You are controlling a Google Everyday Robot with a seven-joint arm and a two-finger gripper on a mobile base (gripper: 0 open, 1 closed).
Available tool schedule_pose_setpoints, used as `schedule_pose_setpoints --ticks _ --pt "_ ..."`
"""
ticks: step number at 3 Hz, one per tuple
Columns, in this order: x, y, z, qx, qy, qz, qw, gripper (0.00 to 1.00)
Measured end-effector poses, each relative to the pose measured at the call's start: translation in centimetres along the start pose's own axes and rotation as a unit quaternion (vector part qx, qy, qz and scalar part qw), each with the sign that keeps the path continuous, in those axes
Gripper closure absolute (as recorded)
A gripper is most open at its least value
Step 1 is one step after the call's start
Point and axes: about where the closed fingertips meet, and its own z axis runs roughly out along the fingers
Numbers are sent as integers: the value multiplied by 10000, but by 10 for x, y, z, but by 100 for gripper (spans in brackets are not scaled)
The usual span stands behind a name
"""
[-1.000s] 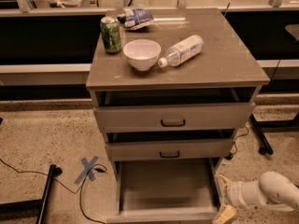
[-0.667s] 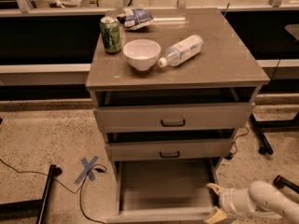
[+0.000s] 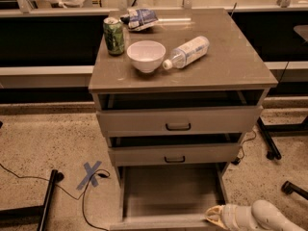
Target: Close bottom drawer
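The bottom drawer is pulled far out of the grey-beige cabinet, showing its plain grey inside; its front panel lies at the lower edge of the view. The middle drawer and the top drawer above it are each slightly open. My gripper, at the end of a white arm coming in from the lower right, sits against the right end of the bottom drawer's front.
On the cabinet top stand a green can, a white bowl, a lying plastic bottle and a snack bag. A blue tape cross and cables lie on the floor at left. A chair base stands at right.
My arm has moved left, bringing the gripper from beside the cabinet to the right end of the bottom drawer's front. The drawer looks equally open.
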Motion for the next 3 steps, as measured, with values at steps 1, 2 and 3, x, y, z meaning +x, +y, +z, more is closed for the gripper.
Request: schedule_pose_setpoints --ticks 1,2,3 --pt "3 6 -12 47 -284 -143 9995 96" --pt "2 24 -27 -120 -506 -290 9982 100" --pt "4 41 -25 -417 -525 -335 9972 100"
